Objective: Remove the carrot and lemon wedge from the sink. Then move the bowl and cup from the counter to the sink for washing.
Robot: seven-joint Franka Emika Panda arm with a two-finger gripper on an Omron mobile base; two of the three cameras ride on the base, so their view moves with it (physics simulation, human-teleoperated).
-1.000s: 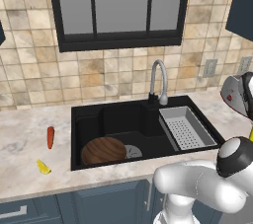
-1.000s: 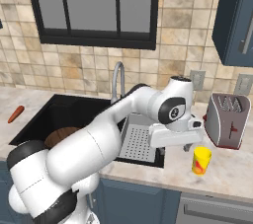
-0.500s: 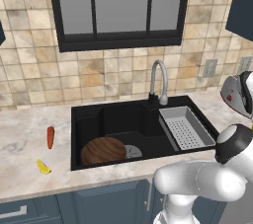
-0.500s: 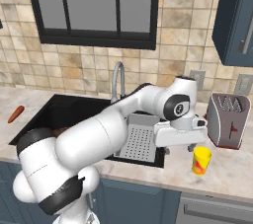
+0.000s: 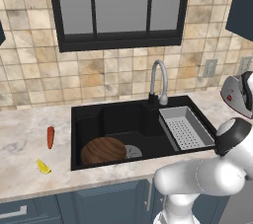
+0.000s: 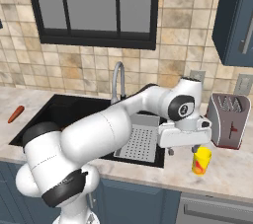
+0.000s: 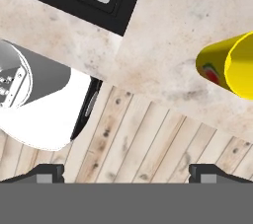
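The yellow cup (image 6: 201, 160) stands upright on the beige counter (image 6: 232, 168) right of the sink, near the front edge; in the hand view the cup (image 7: 230, 67) is at the right edge. My gripper (image 6: 183, 150) hangs open just left of the cup, with nothing between its fingertips (image 7: 47, 173). Inside the black sink (image 5: 89, 119) the dark brown bowl (image 5: 104, 150) lies at the front left, beside the drain. Left of the basin, on the counter (image 5: 20, 139), lie the carrot (image 5: 50, 137) and the lemon wedge (image 5: 43, 167). The carrot (image 6: 16, 114) is also at the far left of the right base view.
A silver toaster (image 6: 227, 119) stands on the counter behind the cup. The grey perforated tray (image 5: 185, 127) fills the sink's right side under the curved faucet (image 5: 159, 82). Past the counter's front edge, wooden floor (image 7: 148, 139) lies below the hand.
The hand has edged slightly to the right along the counter's front, closer to the cup. Its jaws have stayed wide apart. Nothing else has moved.
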